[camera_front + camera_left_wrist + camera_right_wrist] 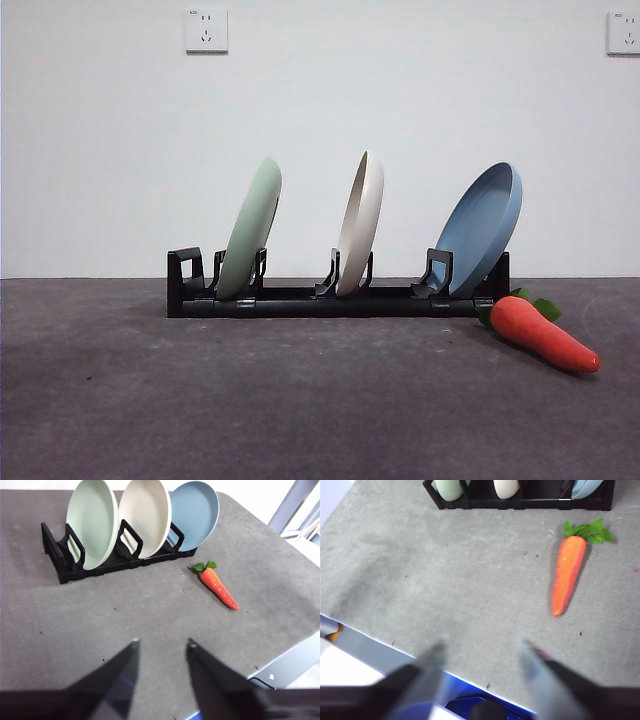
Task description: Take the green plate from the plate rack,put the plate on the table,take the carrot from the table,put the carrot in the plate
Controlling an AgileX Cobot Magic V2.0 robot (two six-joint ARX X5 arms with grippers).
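The green plate (250,228) stands on edge in the left slot of the black plate rack (330,298); it also shows in the left wrist view (93,522) and partly in the right wrist view (449,488). The carrot (543,333) lies on the table (300,400) just right of the rack, leaves toward the rack; it also shows in the left wrist view (219,585) and the right wrist view (568,572). My left gripper (162,647) is open and empty, well short of the rack. My right gripper (482,647) is open and empty, short of the carrot. Neither arm shows in the front view.
A cream plate (360,222) stands in the middle slot and a blue plate (483,228) leans in the right slot. The table's near edge (380,642) runs close under the right gripper. A white wall with sockets (206,31) stands behind.
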